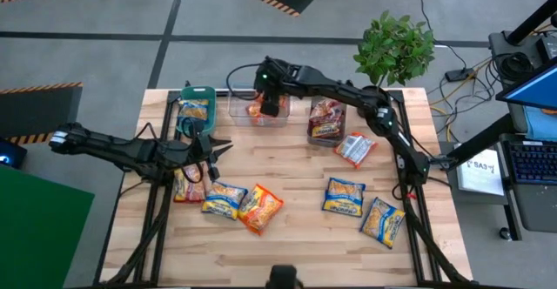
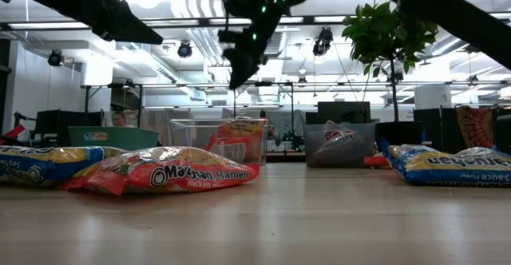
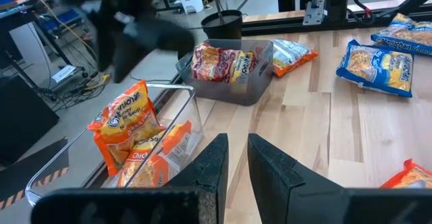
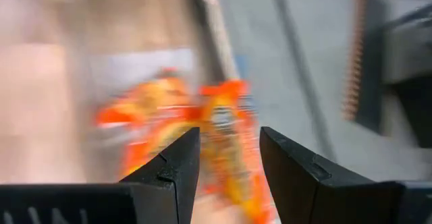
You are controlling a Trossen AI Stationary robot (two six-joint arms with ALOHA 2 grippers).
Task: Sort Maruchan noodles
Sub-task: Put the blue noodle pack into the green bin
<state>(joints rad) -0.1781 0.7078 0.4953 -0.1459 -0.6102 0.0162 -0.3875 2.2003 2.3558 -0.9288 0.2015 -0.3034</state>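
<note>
Wooden counter (image 1: 287,163) with three bins along its far edge: a teal bin (image 1: 197,106) at the left holding a blue-and-yellow packet (image 1: 193,110), a clear bin (image 1: 258,108) in the middle holding orange packets (image 3: 128,126), and a grey bin (image 1: 326,119) at the right holding dark red packets (image 3: 223,63). The right gripper (image 1: 271,106) hangs above the clear bin, its jaws apart with nothing between them. The left gripper (image 1: 213,150) hovers over the counter's left side, near the teal bin, its jaws narrow and empty. Loose packets lie on the counter: a red-and-white packet (image 1: 355,148) just beside the grey bin; two blue-and-yellow ones (image 1: 344,196) at the near right; another blue-and-yellow one (image 1: 224,199) and an orange packet (image 1: 259,207) touching it at the near left.
</note>
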